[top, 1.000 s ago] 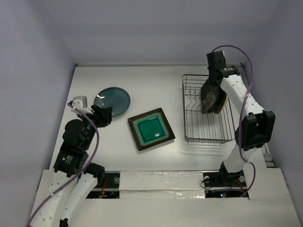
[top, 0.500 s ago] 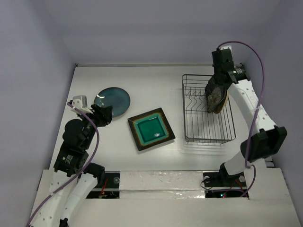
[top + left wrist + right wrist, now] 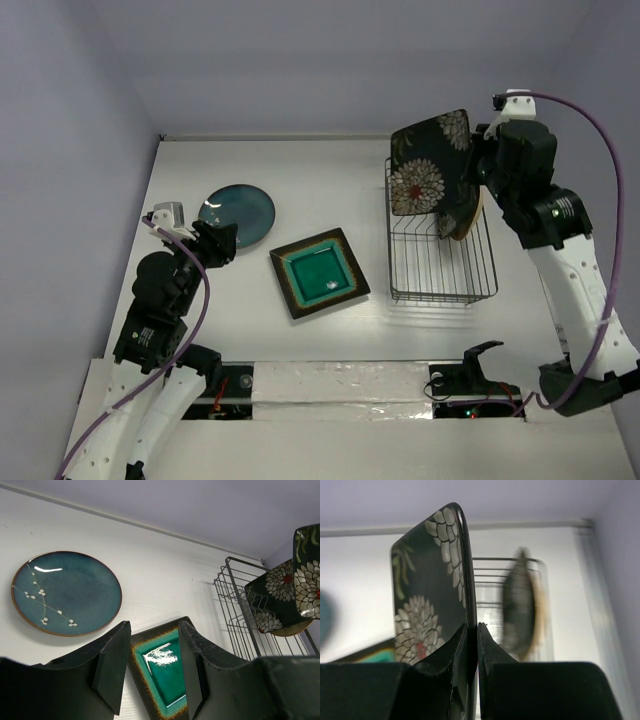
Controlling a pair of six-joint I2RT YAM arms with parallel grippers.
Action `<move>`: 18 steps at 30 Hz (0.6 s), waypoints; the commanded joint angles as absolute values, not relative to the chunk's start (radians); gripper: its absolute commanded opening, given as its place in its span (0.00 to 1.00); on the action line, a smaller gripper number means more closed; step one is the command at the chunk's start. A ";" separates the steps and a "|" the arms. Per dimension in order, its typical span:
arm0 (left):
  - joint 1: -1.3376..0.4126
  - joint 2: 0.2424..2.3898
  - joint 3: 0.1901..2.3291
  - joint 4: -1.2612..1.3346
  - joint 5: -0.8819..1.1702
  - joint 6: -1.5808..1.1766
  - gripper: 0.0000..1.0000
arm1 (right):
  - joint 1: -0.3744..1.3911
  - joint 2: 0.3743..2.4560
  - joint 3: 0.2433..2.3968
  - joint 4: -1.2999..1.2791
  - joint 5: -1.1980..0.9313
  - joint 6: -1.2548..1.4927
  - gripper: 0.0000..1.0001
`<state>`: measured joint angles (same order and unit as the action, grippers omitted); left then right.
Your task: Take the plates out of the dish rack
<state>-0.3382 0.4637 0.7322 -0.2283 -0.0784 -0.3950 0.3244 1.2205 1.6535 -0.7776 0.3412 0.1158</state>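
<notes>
Black square plate (image 3: 432, 163) with white flowers, held on edge over the far end of the dish rack (image 3: 443, 272), its patterned face turned toward the left arm's side. The right gripper (image 3: 471, 629) is clamped on one edge. Round tan plate (image 3: 466, 222), blurred, seemingly upright in the rack. Round teal plate (image 3: 237, 215) and teal-centred square plate (image 3: 319, 272) lie flat on the table (image 3: 330, 180). Left gripper (image 3: 152, 667) parted, empty.

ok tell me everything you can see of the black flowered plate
The black flowered plate is square with rounded corners, glossy, ceramic-looking, with large white flowers, some red-centred. It stands on edge in the air over the dish rack's far end, one edge pinched by the right pincer. Nothing else seems to touch it.
</notes>
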 commanded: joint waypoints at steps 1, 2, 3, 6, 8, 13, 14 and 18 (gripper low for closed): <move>-0.331 0.466 0.729 -0.181 -0.066 -0.393 0.40 | 0.365 1.152 1.531 -0.433 0.037 0.250 0.00; -0.331 0.465 0.729 -0.183 -0.066 -0.393 0.40 | 0.380 1.146 1.488 -0.389 -0.054 0.271 0.00; -0.322 0.463 0.729 -0.183 -0.067 -0.393 0.40 | 0.412 1.138 1.450 -0.308 -0.084 0.325 0.00; -0.322 0.460 0.729 -0.184 -0.069 -0.393 0.40 | 0.468 1.150 1.307 -0.143 -0.233 0.426 0.00; -0.322 0.459 0.729 -0.183 -0.069 -0.390 0.40 | 0.497 1.186 1.238 -0.063 -0.308 0.474 0.00; -0.313 0.448 0.729 -0.183 -0.074 -0.387 0.40 | 0.574 1.261 1.154 0.107 -0.316 0.571 0.00; -0.313 0.448 0.729 -0.186 -0.072 -0.387 0.40 | 0.586 1.288 1.134 0.120 -0.324 0.578 0.00; -0.313 0.446 0.729 -0.190 -0.074 -0.385 0.40 | 0.597 1.345 1.082 0.182 -0.310 0.617 0.00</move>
<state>-0.3183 0.4553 0.7322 -0.2287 -0.0788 -0.3943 0.5949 1.3701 1.0595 -0.1505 -0.2638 0.5045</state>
